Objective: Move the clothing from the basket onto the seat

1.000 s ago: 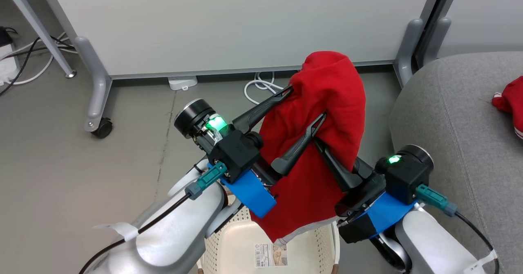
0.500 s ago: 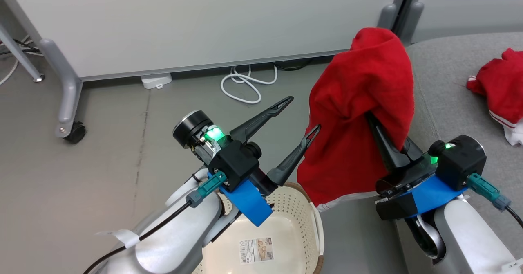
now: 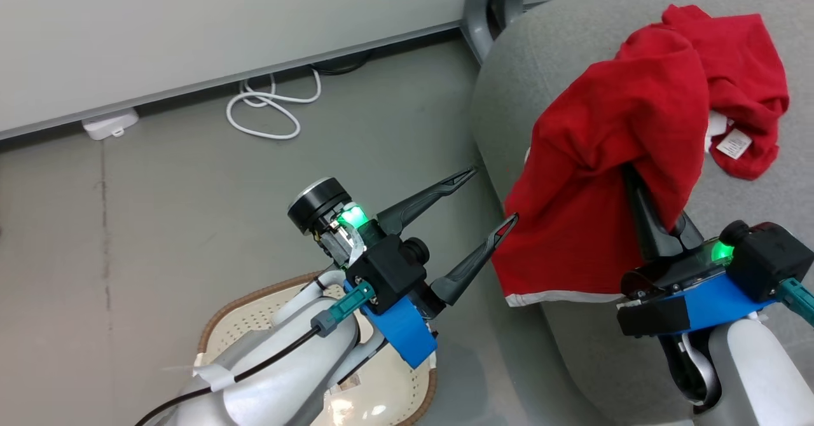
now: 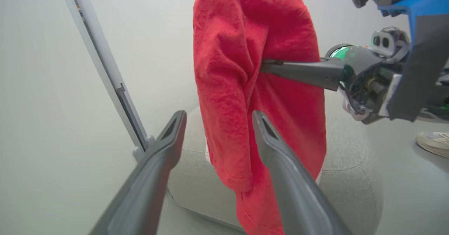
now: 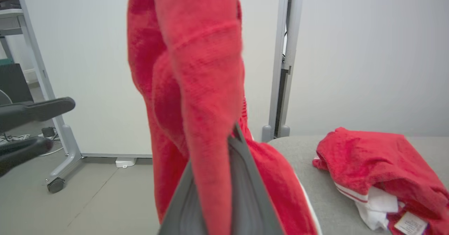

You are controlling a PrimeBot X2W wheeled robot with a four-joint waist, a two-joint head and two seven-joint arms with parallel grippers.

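A red garment [image 3: 604, 159] with a white hem hangs draped over my right gripper [image 3: 633, 181], which is shut on it, above the left edge of the grey seat [image 3: 540, 51]. In the right wrist view the cloth [image 5: 196, 70] falls over the shut fingers [image 5: 242, 193]. A second red garment [image 3: 744, 63] with a white label lies crumpled on the seat, also seen from the right wrist [image 5: 372, 158]. My left gripper [image 3: 494, 195] is open and holds nothing, just left of the hanging cloth [image 4: 238, 52]. The basket [image 3: 254, 302] sits on the floor under my left arm, mostly hidden.
A white partition panel on grey legs [image 3: 480, 6] stands behind the seat. A coiled white cable [image 3: 267, 105] and a white power block [image 3: 109, 124] lie on the grey floor by the panel. A person's shoe [image 4: 433, 142] rests on the floor beyond the seat.
The head view has swung right. My right gripper has carried the red garment from above the basket to over the seat's edge. The left gripper stays open, now clear of the cloth.
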